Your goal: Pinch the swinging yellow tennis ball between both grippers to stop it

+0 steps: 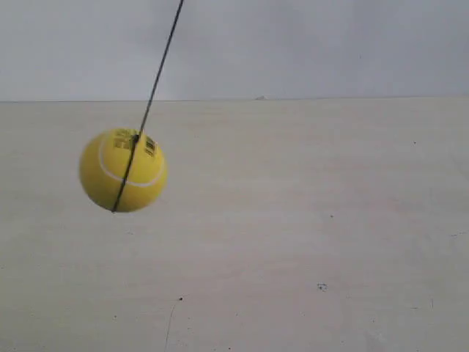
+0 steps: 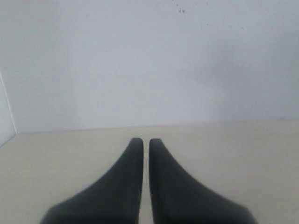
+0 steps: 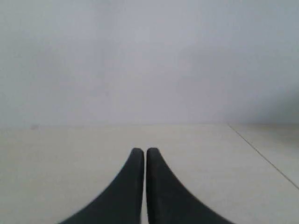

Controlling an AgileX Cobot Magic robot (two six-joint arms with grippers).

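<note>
Yellow tennis ball (image 1: pixel 123 170) hangs on string (image 1: pixel 157 73); left tool (image 2: pixel 145 141), right tool (image 3: pixel 144 150) closed.

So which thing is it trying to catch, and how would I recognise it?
Look at the wide pale beige surface below the grey wall, in the exterior view's left half. There a bright yellow tennis ball hangs on a thin black string. It is the only coloured thing, with a white curved seam and black barcode print.
</note>
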